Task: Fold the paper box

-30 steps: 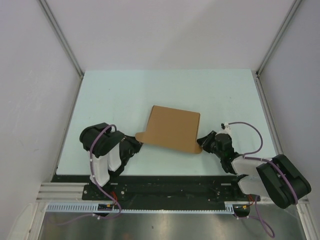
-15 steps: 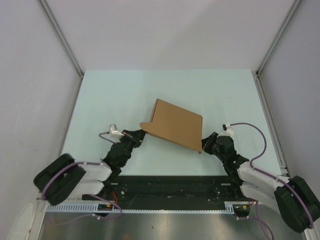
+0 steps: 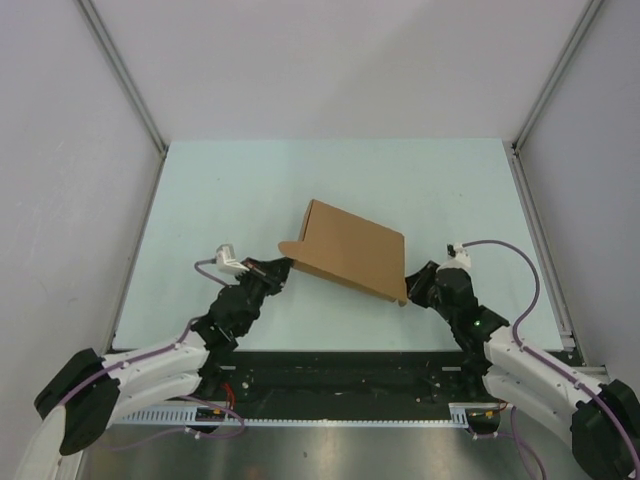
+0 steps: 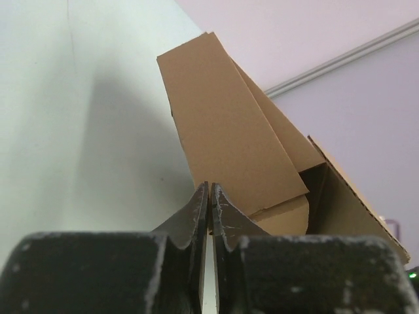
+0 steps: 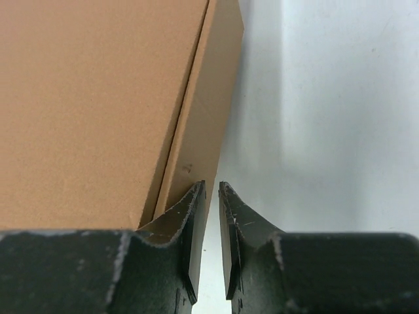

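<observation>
Paper box (image 3: pixel 350 260) sits about mid-desk, a bit toward 6 o'clock from centre. It is tilted, with its 9 o'clock side raised so a narrow side wall shows. The big brown panel faces up and slopes down toward 4 o'clock. A small rounded flap (image 3: pixel 289 250) sticks out at the box's 8 o'clock corner. The left hand (image 3: pixel 283 266) is on that flap, and in the left wrist view its fingers (image 4: pixel 195 210) are pressed together on the cardboard's lower edge, clamped on the box. The same view shows the box partly opened, with a dark hollow between panels. The right hand (image 3: pixel 408 290) is at the box's 4 o'clock corner. In the right wrist view its fingers (image 5: pixel 190 216) stand narrowly apart, with a thin side strip of the box running down to the left fingertip. Cannot tell if it actually pinches the cardboard. Pale green desk (image 3: pixel 250 190) lies all round, with both arms reaching in from 6 o'clock.
</observation>
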Controlling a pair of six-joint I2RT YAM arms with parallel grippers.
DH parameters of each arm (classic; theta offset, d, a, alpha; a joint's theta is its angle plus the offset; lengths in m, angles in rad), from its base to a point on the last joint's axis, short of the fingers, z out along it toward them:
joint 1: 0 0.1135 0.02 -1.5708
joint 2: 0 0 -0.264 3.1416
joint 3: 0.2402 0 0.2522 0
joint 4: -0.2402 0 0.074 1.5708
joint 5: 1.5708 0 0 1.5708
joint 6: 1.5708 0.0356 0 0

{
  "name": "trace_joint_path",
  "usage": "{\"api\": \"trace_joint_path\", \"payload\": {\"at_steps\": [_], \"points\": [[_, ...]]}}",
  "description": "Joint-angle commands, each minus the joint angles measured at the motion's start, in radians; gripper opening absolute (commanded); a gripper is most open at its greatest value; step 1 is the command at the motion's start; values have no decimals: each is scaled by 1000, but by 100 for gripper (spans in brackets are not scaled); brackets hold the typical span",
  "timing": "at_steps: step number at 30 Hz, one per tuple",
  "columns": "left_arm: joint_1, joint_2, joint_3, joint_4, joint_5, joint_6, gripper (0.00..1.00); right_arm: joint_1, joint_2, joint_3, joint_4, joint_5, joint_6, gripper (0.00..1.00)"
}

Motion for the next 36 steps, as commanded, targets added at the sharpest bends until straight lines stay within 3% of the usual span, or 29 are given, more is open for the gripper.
{"api": "trace_joint_path", "payload": {"at_steps": [1,15,23,36], "points": [[-70,-74,51,-193,119,27,9,25,-67,140,48,-65,19,22],[-142,-287,124,-500,80,16,10,51,-125,240,-135,-42,24,24],[-154,-292,32,-459,47,-27,10,82,-116,202,-158,7,0,25],[-157,-280,90,-459,24,18,11,74,-93,220,-113,9,-19,27]]}}
